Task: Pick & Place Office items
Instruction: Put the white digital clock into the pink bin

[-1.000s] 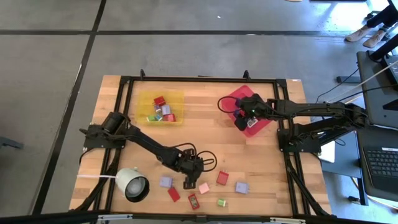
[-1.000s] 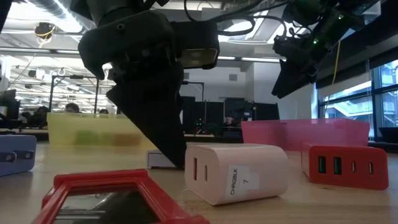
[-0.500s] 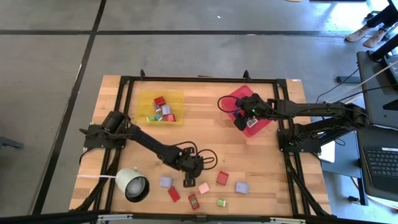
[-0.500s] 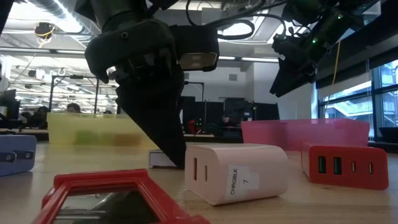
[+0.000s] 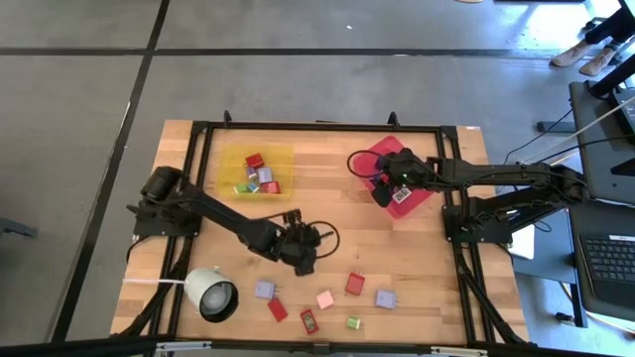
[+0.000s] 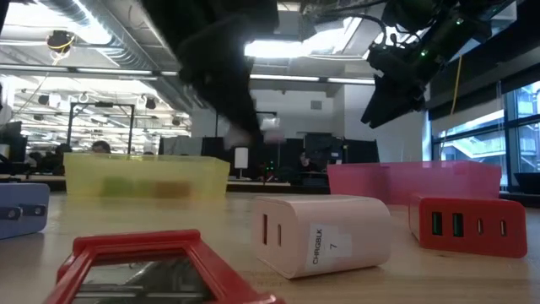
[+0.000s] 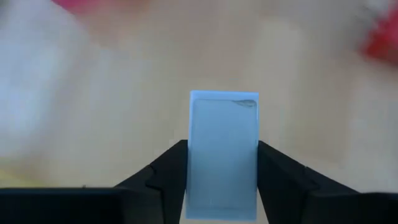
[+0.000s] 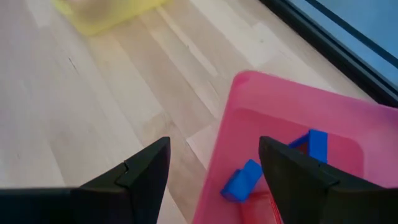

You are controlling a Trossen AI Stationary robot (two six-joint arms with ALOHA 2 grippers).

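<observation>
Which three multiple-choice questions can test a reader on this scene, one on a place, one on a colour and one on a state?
1. Where is the right gripper?
A. above the red tray
B. above the yellow tray
C. beside the white lamp-like object

2. What colour is the block between the left gripper's fingers?
A. red
B. light blue
C. green

3. How is the right gripper?
A. shut on a block
B. open and empty
C. lying on the table

Answers: 1 A, high view shows it there; 2 B, left wrist view shows it; 3 B, its fingers stand apart.

high: overhead, whole table | low: table-level — wrists: close, forward
</observation>
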